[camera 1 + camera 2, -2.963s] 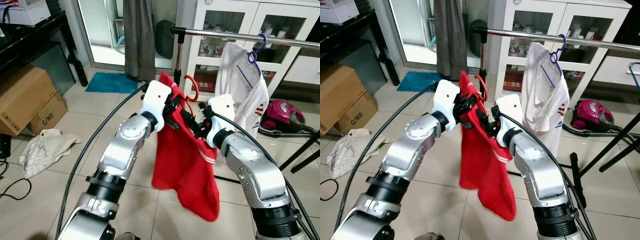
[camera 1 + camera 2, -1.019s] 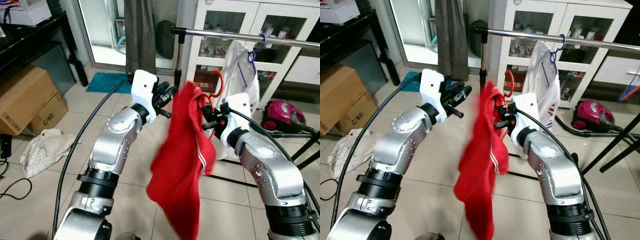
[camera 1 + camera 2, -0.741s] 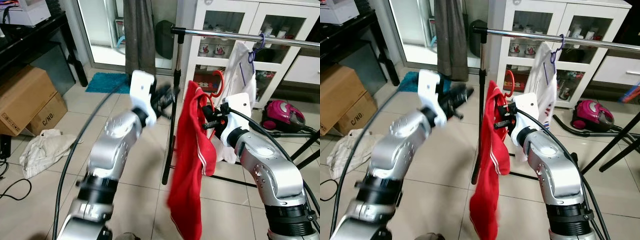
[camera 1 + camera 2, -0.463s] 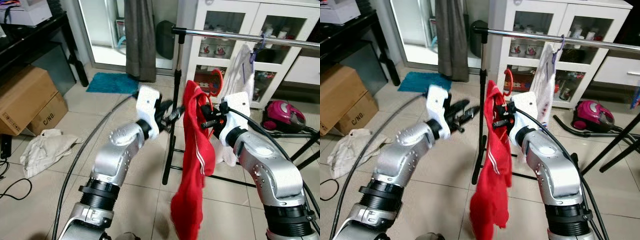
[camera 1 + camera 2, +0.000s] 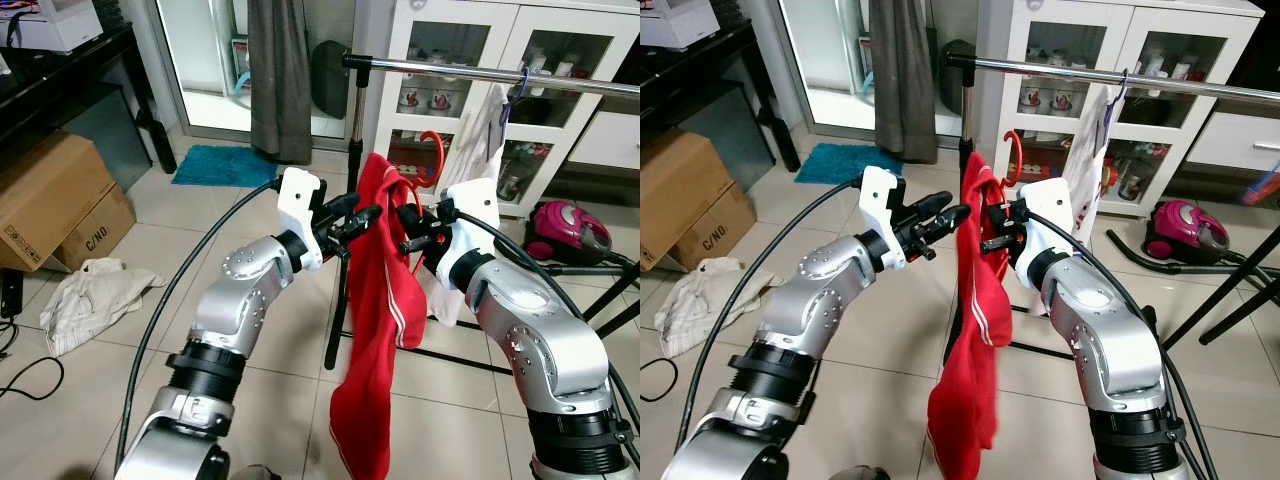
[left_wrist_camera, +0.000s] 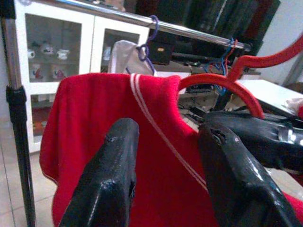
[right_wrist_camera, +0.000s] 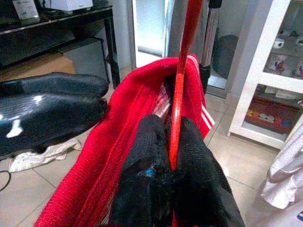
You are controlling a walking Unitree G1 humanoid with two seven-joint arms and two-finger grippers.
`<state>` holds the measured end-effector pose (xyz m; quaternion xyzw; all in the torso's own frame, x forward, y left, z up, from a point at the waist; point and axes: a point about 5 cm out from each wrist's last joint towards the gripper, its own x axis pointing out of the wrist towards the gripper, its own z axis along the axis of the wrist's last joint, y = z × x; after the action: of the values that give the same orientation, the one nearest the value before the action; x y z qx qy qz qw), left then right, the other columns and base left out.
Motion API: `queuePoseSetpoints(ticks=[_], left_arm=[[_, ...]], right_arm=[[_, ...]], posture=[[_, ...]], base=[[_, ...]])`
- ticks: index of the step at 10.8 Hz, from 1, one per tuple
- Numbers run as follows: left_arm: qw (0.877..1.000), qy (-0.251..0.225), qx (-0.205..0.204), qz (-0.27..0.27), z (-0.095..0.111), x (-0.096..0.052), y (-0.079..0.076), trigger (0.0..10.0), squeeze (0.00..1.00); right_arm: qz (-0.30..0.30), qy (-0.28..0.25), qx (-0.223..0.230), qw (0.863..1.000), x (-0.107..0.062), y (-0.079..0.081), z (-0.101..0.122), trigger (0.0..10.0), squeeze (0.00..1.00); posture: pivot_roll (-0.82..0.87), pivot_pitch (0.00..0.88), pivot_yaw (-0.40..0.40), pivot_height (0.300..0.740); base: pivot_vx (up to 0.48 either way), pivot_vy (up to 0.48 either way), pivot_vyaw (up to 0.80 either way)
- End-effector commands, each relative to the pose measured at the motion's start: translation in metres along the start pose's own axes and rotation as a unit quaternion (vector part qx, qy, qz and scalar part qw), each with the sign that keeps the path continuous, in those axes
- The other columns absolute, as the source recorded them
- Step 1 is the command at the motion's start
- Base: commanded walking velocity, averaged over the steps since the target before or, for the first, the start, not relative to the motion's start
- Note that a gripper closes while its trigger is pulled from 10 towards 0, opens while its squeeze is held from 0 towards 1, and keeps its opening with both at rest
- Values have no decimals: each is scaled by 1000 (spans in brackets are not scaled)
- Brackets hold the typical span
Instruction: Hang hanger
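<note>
The red hanger (image 7: 182, 71) is pinched by the right gripper (image 7: 171, 161), below the rail (image 5: 480, 72). The left gripper (image 6: 175, 156) is spread just left of the red shirt (image 5: 375, 330). The shirt is judged limp and light; the stiff hanger is best gripped below its hook.

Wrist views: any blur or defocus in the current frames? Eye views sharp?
Left wrist view: left gripper fingers soft up close, red shirt soft too. Right wrist view: right gripper fingers blurred, red hanger clear. Eye views: sharp, glare on clothes rail.
</note>
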<state>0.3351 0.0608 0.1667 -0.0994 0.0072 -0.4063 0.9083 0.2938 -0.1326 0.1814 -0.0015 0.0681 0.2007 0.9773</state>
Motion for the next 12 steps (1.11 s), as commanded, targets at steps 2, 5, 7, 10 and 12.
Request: queuePoseSetpoints(ticks=[2, 5, 7, 10, 12], left_arm=[[999, -35, -20, 16, 12, 0, 6, 10000, 0], [998, -37, -47, -36, 6, 1, -5, 10000, 0], [999, -23, -36, -33, 0, 14, -10, 10000, 0], [1000, 7, 6, 11, -3, 17, 1, 0, 0], [1000, -1, 2, 4, -4, 14, 0, 0, 0]], right_arm=[[14, -21, -7, 1000, -2, 6, 11, 0, 0], [22, -21, -8, 1000, 0, 7, 13, 0, 0], [38, -23, -11, 999, 3, 12, 16, 0, 0], [34, -21, -11, 999, 2, 11, 15, 0, 0], [30, -18, -9, 999, 1, 10, 12, 0, 0]], posture=[[35, 0, 35, 740], [40, 0, 24, 740], [35, 0, 26, 740], [31, 0, 37, 740], [38, 0, 32, 740]], base=[[0, 0, 0], [0, 0, 0], [0, 0, 0], [0, 0, 0], [0, 0, 0]])
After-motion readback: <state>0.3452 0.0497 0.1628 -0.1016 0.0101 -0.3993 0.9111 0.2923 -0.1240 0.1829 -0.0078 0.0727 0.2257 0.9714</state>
